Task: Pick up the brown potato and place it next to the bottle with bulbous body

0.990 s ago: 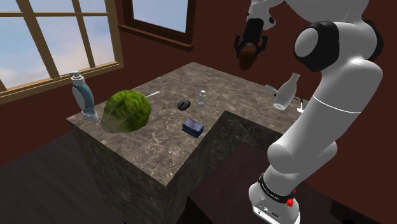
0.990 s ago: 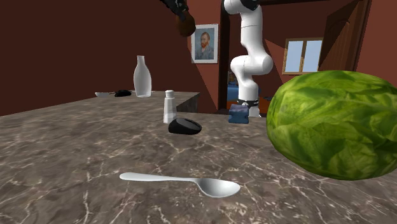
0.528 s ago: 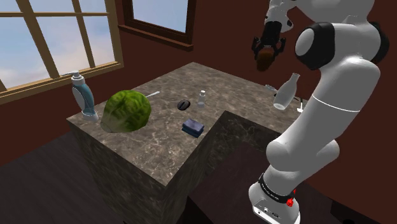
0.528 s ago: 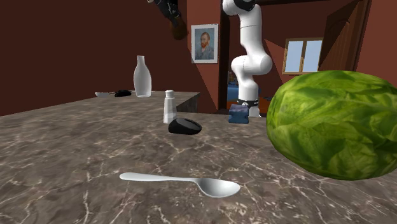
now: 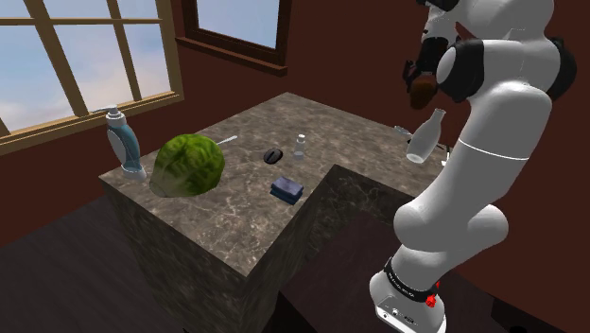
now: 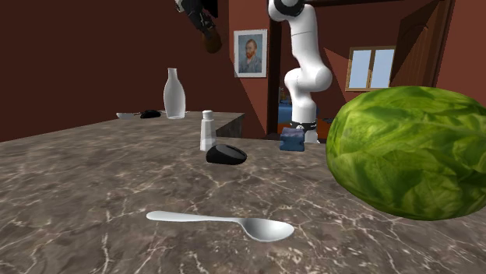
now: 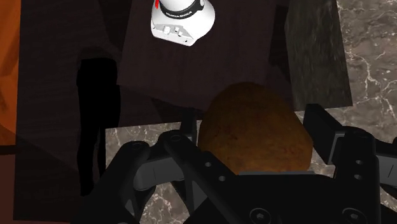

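Observation:
My black gripper (image 5: 421, 83) is shut on the brown potato (image 5: 423, 91) and holds it high in the air, just above and slightly left of the white bulbous bottle (image 5: 425, 137) in the shoulder view. In the wrist view the potato (image 7: 254, 130) sits clasped between the two fingers (image 7: 323, 130). In the second exterior view the potato (image 6: 213, 41) hangs above and to the right of the bottle (image 6: 174, 94). The bottle stands upright on the far arm of the marble counter (image 5: 246, 213).
On the counter are a large green leafy head (image 5: 189, 166), a soap dispenser (image 5: 124, 142), a spoon (image 6: 226, 223), a small white bottle (image 5: 300, 145), a black rounded object (image 5: 273, 155) and a blue sponge (image 5: 286, 189). The arm's stand (image 7: 181, 19) lies below the gripper.
The gripper has carried the potato to the shoulder view's right, from over the counter's middle to just above the bulbous bottle. The grip is unchanged.

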Motion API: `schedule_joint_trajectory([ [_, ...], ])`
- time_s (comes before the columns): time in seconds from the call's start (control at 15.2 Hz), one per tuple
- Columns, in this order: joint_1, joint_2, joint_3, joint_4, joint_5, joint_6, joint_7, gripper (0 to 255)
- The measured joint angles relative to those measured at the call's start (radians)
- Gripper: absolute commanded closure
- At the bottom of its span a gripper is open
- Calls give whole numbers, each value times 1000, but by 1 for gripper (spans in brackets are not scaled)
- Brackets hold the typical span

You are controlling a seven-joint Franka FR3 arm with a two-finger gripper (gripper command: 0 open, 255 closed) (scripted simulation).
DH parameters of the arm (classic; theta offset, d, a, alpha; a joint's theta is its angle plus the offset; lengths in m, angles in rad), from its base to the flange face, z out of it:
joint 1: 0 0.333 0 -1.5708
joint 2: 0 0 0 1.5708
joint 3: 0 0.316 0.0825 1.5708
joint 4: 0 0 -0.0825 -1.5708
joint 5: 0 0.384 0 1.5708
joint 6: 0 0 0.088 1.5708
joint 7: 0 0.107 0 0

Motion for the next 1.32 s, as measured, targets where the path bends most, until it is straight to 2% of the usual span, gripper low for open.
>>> schedule_joint_trajectory([
  [0.26,-71,70,-38,90,-41,-29,-131,255],
  [0.46,-136,149,-62,206,-58,-67,-229,255],
  [0.73,-247,283,-88,398,-73,-125,-367,255],
  [0.99,-252,281,-90,341,-81,-70,-383,255],
  [1.32,-221,220,-88,180,-95,31,-361,255],
])
